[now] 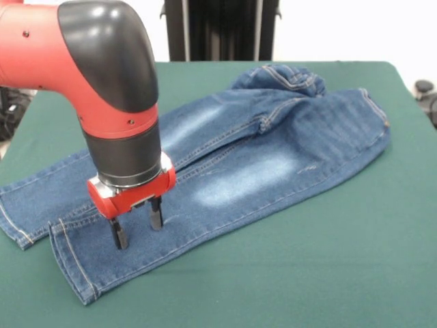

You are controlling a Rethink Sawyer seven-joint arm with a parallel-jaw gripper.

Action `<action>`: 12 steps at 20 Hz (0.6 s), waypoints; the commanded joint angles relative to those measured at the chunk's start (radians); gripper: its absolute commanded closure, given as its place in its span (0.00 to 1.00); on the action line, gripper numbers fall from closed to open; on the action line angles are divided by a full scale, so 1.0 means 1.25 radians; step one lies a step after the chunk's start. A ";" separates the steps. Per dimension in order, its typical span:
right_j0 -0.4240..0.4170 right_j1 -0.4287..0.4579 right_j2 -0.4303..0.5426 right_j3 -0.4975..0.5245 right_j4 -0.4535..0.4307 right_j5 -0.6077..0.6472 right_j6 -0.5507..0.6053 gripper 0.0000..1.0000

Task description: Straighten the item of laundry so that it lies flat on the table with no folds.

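The blue denim jeans (225,160) lie spread across the green surface (328,273), waistband bunched at the far end. The claw (137,227) hangs released, fingers parted and empty, tips at the nearer leg's cuff end.

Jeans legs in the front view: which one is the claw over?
The nearer leg, the one with the large faded patch, whose hem lies at the picture's bottom left. The claw, open, stands above it near that hem; the other leg runs behind it.

one pair of jeans (273,147), one table (341,260), one hand (137,227).
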 commanded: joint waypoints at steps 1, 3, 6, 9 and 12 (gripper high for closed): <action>0.013 0.103 0.107 0.026 -0.062 -0.104 -0.116 0.00; 0.012 0.109 0.113 0.022 -0.062 -0.112 -0.112 0.00; 0.000 0.117 0.137 0.024 -0.063 -0.152 -0.112 0.00; -0.031 0.135 0.196 0.036 -0.062 -0.207 -0.149 0.00; -0.050 0.146 0.234 0.043 -0.074 -0.238 -0.168 0.00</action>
